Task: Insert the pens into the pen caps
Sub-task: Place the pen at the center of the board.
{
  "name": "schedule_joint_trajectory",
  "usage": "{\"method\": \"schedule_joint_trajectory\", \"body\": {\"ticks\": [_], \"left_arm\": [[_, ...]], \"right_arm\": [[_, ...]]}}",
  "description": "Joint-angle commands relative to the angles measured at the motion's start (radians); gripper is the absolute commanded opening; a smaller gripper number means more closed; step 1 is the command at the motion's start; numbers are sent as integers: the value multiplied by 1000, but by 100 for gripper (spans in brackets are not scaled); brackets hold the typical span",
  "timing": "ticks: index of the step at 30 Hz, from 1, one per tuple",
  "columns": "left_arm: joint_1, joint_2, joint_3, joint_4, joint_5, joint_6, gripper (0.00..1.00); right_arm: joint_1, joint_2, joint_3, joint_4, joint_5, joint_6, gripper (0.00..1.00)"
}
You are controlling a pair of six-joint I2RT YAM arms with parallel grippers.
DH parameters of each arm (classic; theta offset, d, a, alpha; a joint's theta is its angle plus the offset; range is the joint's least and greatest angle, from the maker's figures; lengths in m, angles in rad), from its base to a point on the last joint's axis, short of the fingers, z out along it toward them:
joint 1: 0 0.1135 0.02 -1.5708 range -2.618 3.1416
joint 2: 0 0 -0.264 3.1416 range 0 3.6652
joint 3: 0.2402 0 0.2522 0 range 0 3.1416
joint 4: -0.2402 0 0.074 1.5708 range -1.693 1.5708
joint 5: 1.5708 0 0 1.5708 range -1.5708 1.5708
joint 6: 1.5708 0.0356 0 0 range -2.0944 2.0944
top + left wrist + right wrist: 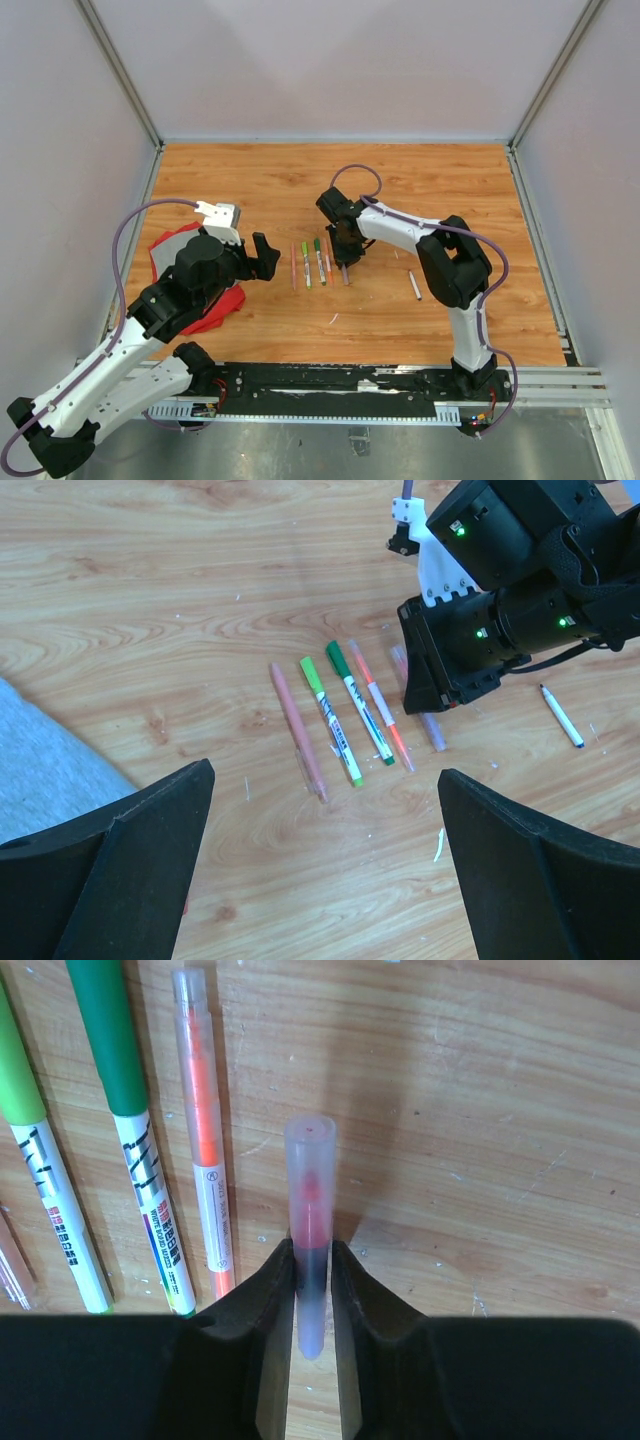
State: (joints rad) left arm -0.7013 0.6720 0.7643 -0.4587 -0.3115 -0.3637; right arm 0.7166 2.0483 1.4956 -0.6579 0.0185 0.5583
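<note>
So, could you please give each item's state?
left gripper, jaws open, holding nothing.
right gripper, jaws closed on purple pen.
purple pen, capped, lying down.
orange pen, capped, lying free.
dark green pen, capped, lying free.
light green pen, capped, lying free.
pink pen, lying free, cap unclear.
white pen, lying apart, cap unclear.

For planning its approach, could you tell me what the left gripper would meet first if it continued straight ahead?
Most likely the right arm; the open left gripper aims there, though depth is unclear.
</note>
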Motion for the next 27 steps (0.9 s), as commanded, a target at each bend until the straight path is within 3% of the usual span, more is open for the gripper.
{"method": "schedule_joint_trajectory", "body": {"ticks": [1,12,20,23,27], "left_arm": [[5,-11,-9,6,-1,5,100],[5,-5,-9,6,-6,4,100],[5,1,-11,8,-8,6,100],[5,4,-11,9,-6,8,100],[5,6,-9,8,-3,10,100]], "right_arm": [[-12,34,12,-10,13,30,23],[-16,-57,-41,13,-54,-27,34],[-31,-381,-224,89,4,-187,40],[-76,-480,-328,97,47,-221,42],[-214,-569,-428,38,-55,-234,42]]}}
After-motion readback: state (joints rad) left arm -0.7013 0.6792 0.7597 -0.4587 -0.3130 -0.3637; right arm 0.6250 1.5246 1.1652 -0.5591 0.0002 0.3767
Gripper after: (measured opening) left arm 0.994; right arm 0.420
